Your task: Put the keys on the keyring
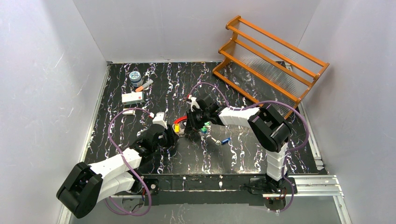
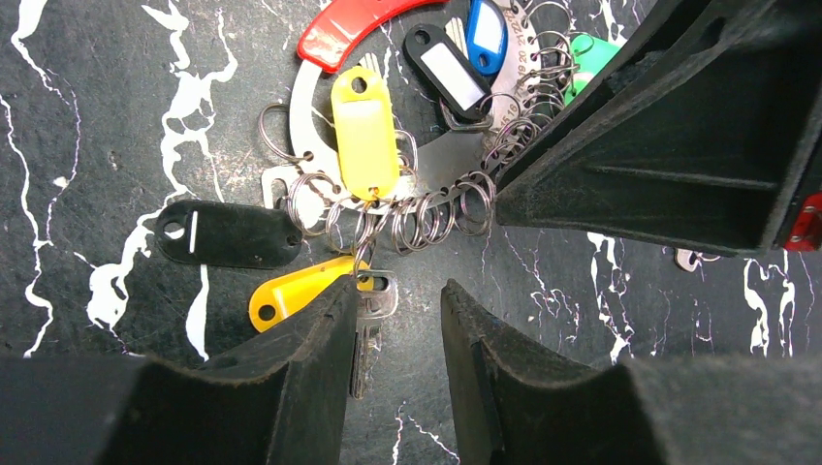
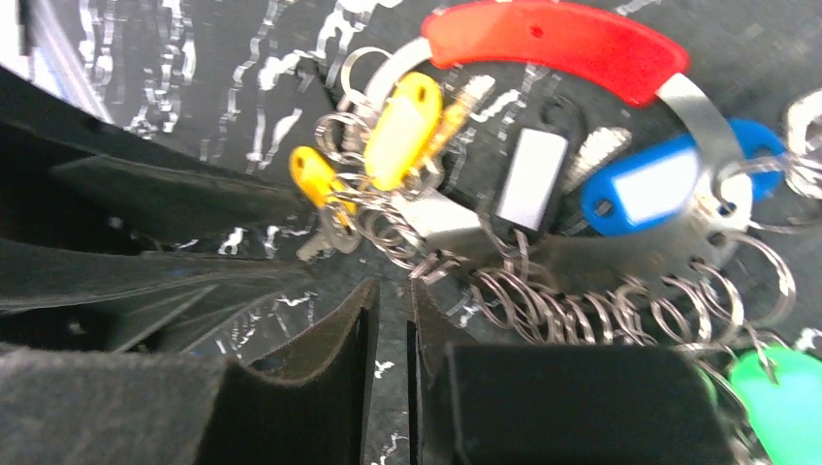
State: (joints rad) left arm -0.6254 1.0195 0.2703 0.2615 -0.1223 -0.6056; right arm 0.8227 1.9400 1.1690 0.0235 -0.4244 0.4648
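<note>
The keyring [image 2: 448, 167] is a curved silvery plate with a red grip [image 2: 351, 23], lying flat and hung with a row of small split rings and yellow, black, blue and green tags. One silver key [image 2: 364, 334] on a yellow tag [image 2: 287, 294] lies against the inner face of my left gripper's [image 2: 397, 291] left finger; that gripper is open, with bare table between its fingers. My right gripper [image 3: 393, 289] hovers at the row of rings [image 3: 543, 300], its jaws a narrow slit apart with nothing between. A loose blue-headed key [image 1: 226, 140] lies to the right.
An orange wooden rack [image 1: 271, 60] stands at the back right. A small round tin [image 1: 135, 77], a marker [image 1: 144, 85] and a white box [image 1: 132, 97] sit at the back left. The two grippers are close together over the keyring [image 1: 180, 122].
</note>
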